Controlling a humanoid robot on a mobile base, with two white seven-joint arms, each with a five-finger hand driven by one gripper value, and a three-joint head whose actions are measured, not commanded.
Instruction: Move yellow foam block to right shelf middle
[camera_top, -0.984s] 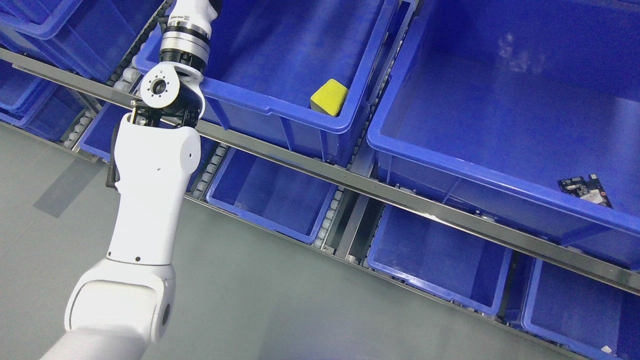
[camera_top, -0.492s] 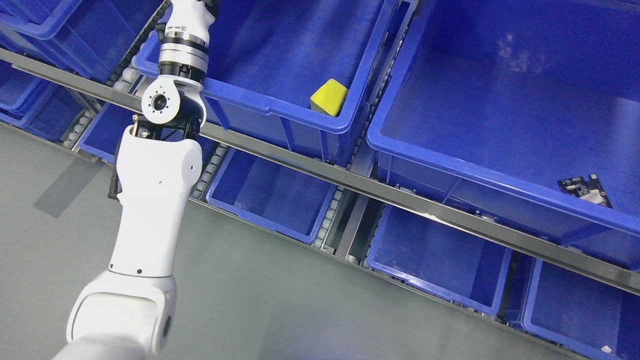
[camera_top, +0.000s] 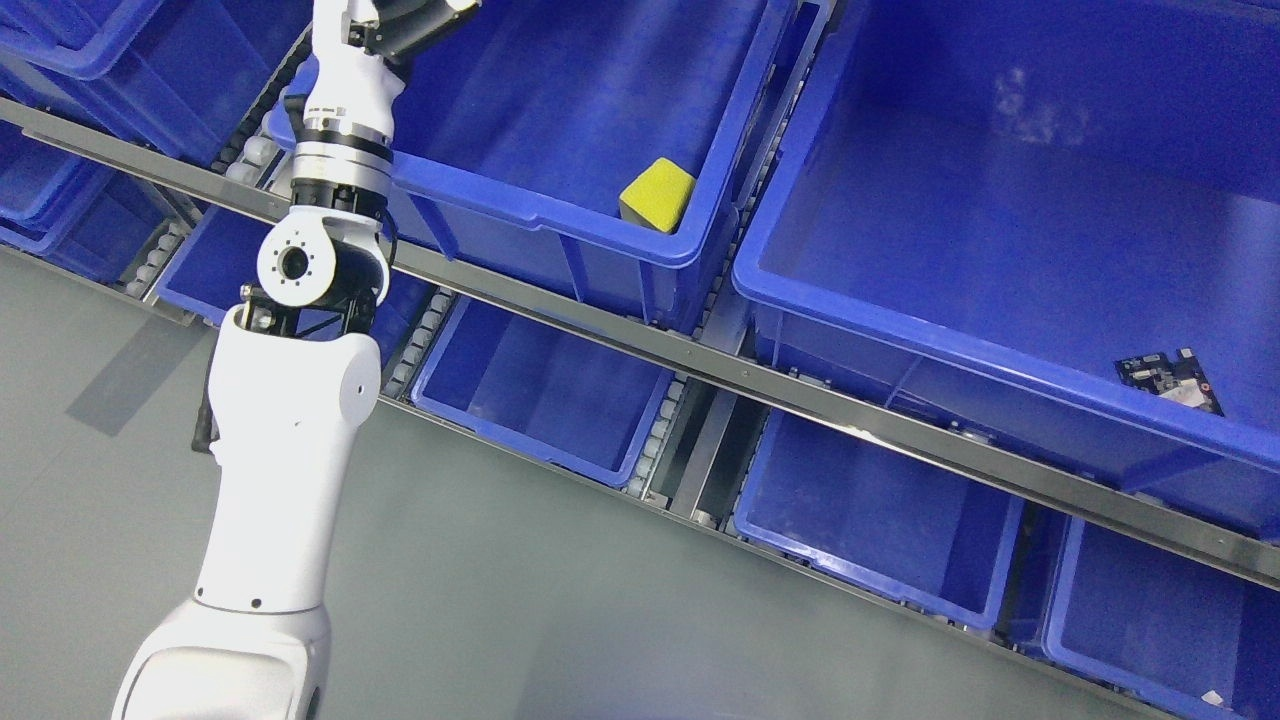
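A yellow foam block (camera_top: 657, 194) lies in the near right corner of a blue bin (camera_top: 560, 215) on the middle shelf level, left of centre. My left arm rises from the lower left, and its hand (camera_top: 405, 22) shows only partly at the top edge, over the left end of that same bin. The hand is well to the left of the block and apart from it. To the right stands a larger blue bin (camera_top: 960, 345).
A small dark circuit board (camera_top: 1170, 380) lies in the larger right bin near its front wall. A grey metal rail (camera_top: 700, 362) runs diagonally under both bins. More blue bins (camera_top: 540, 385) sit on the lower level, with grey floor below.
My left arm has drawn back toward the lower left, and the dark hand has come down into view at the top edge. The block has not moved.
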